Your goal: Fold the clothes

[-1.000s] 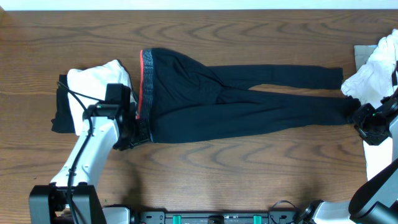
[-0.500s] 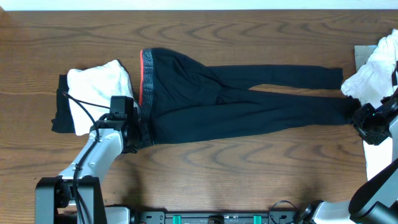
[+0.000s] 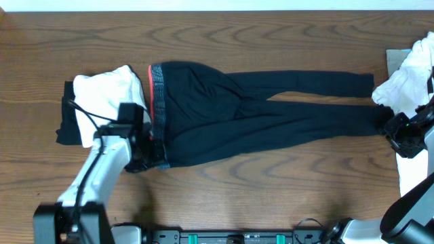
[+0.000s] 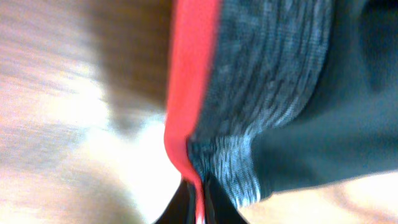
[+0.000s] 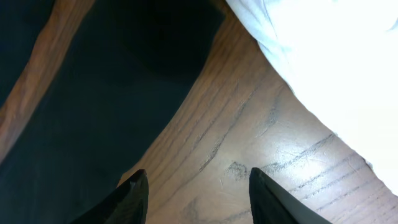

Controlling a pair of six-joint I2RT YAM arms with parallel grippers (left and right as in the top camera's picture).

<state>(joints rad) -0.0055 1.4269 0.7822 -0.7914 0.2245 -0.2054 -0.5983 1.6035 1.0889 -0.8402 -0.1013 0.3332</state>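
Observation:
Long black trousers (image 3: 258, 115) lie flat across the table, legs pointing right, with the grey-and-red waistband (image 3: 157, 102) at the left. My left gripper (image 3: 150, 154) is shut on the near corner of the waistband (image 4: 249, 93); the red edge runs between its fingers (image 4: 198, 205). My right gripper (image 3: 397, 132) is open and empty over bare wood (image 5: 249, 143) just past the trouser cuffs (image 5: 93, 93). A white garment (image 3: 108, 91) lies on a black one (image 3: 66, 115) at the left.
A pile of white clothes (image 3: 407, 78) sits at the right edge, also seen in the right wrist view (image 5: 336, 56). Bare wooden table (image 3: 271, 183) lies in front of the trousers and behind them.
My left gripper has pulled the near waistband corner slightly toward the front; the waistband has shifted a little left and the trousers' top has flattened. The right arm has not moved.

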